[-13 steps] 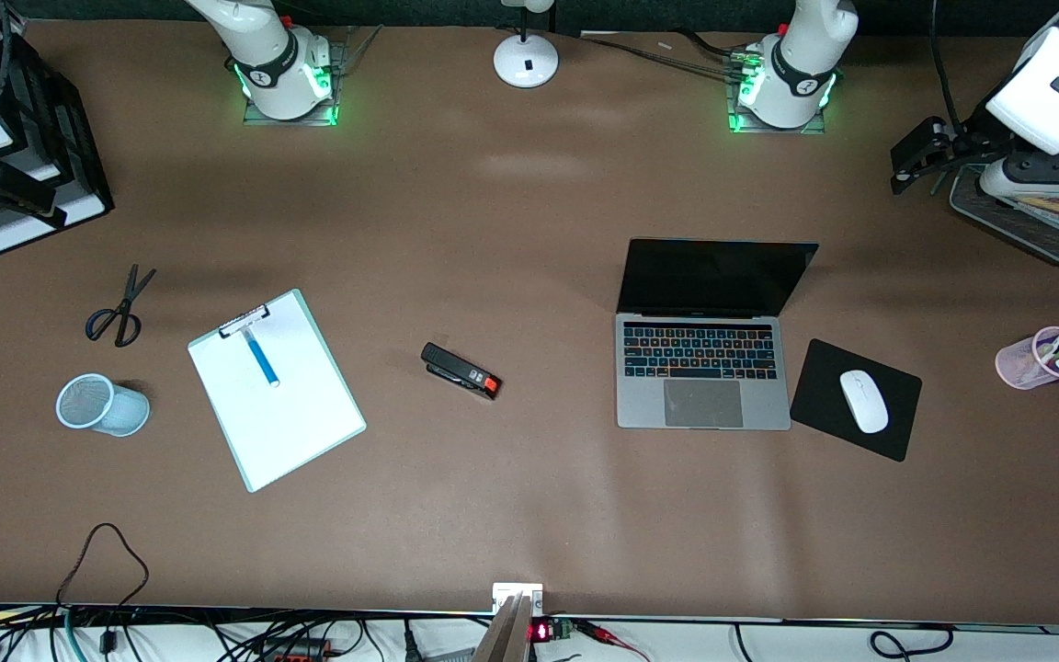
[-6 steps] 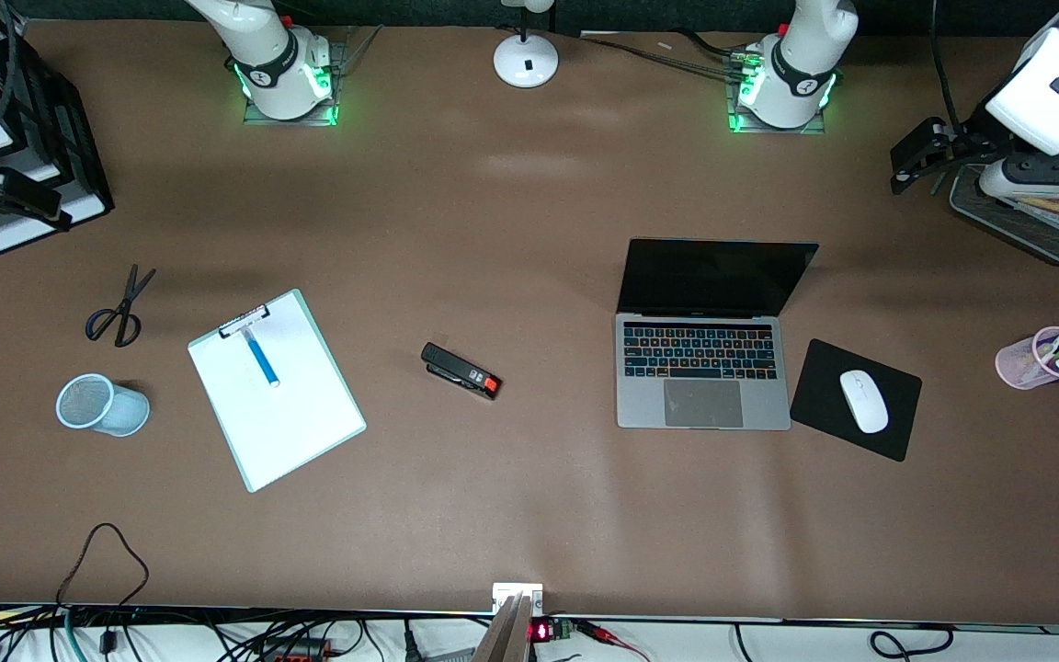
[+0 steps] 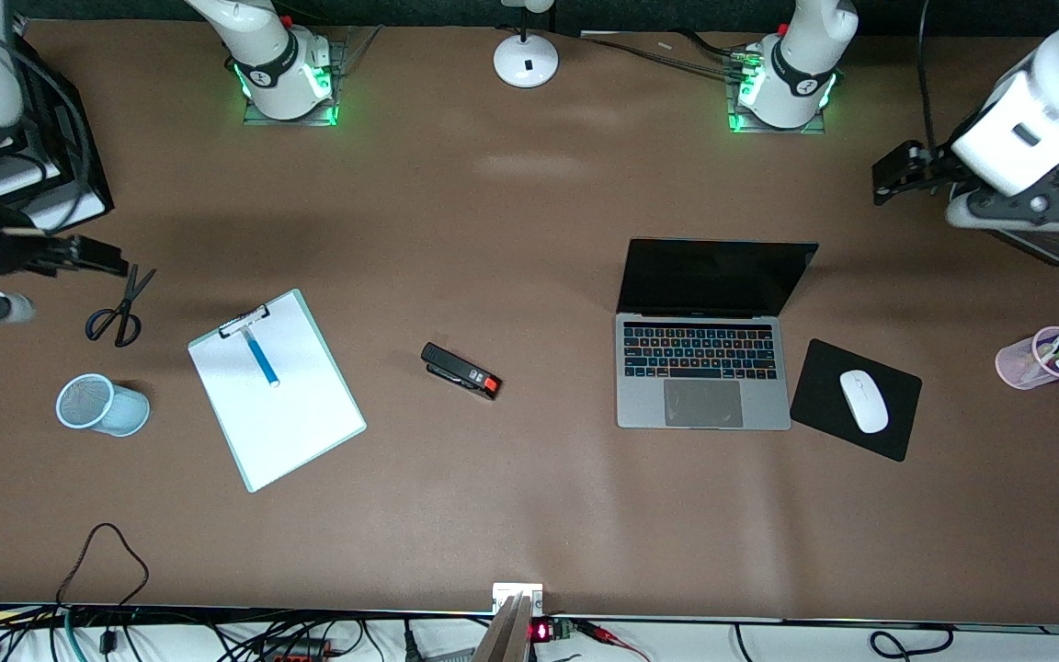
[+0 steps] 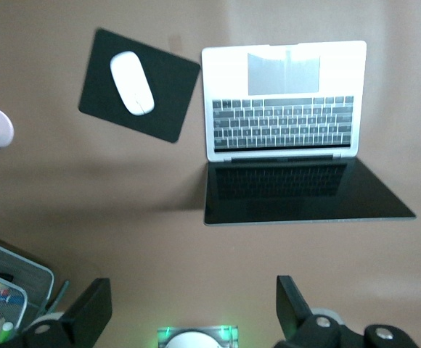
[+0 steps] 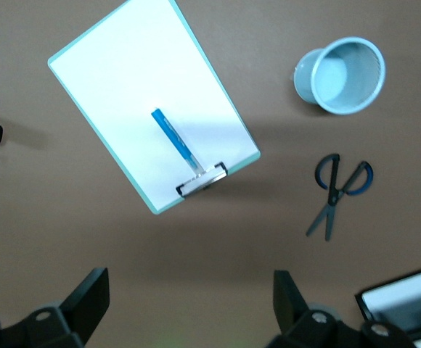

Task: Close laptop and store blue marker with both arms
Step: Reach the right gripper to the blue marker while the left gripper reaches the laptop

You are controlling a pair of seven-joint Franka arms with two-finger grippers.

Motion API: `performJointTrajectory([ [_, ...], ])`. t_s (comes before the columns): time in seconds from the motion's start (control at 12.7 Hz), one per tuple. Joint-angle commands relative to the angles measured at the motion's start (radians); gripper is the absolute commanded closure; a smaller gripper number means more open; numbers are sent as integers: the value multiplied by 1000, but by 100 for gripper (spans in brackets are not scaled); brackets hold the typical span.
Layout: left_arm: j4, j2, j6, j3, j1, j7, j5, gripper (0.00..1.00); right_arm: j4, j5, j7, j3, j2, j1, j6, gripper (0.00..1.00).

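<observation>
While both arms hang high at the table's two ends with nothing held, the stock runs as follows across the front view. Right gripper (image 3: 93, 256): jaws spread wide and empty, over the bare table just beside the scissors (image 3: 120, 308), at about ten o'clock from the clipboard (image 3: 276, 390); probably staged for a descent on the marker. Mesh pen cup (image 3: 102, 405): pale blue, standing upright, mouth open, at eight o'clock from the clipboard; a likely store for the marker. Blue marker (image 3: 261, 357): slim, light blue, white end, lying loose on the clipboard's white sheet just below the clip, so it is free to lift. Stapler (image 3: 461, 370): black, red end, between clipboard and laptop. Laptop (image 3: 702, 368): silver-grey, black keys, screen dark, lid upright and open, its back edge toward the arms' bases, so a push from above should fold it. Mouse (image 3: 863, 401): white, on a black mouse pad (image 3: 824, 368) beside the laptop. Left gripper (image 3: 897, 170): fingers wide apart, empty, at two o'clock from the laptop. Pink cup (image 3: 1035, 360): holds pens, at the left arm's end.
</observation>
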Motion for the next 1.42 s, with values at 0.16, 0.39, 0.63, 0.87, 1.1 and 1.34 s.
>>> performJointTrajectory([
  [0.16, -157, 6, 65, -91, -9, -165, -1, 0, 17, 1, -50, 4, 135, 48, 120, 0],
  [0.39, -272, 6, 138, -131, -11, -201, -1, 0, 15, -2, -147, 4, 218, 80, 196, 0],
  [0.63, -388, 5, 227, -178, -9, -201, -1, 0, 12, 1, -225, 4, 299, 97, 281, 0],
  [0.87, -454, 5, 283, -200, -9, -202, -1, 0, 11, 4, -278, 4, 366, 94, 319, 0],
  [1.1, -527, 6, 376, -212, -9, -202, -3, 0, 3, 4, -303, 4, 425, 95, 388, 0],
  [1.34, -552, 19, 404, -215, -9, -202, -4, 0, 5, 2, -383, 4, 482, 99, 474, 2],
])
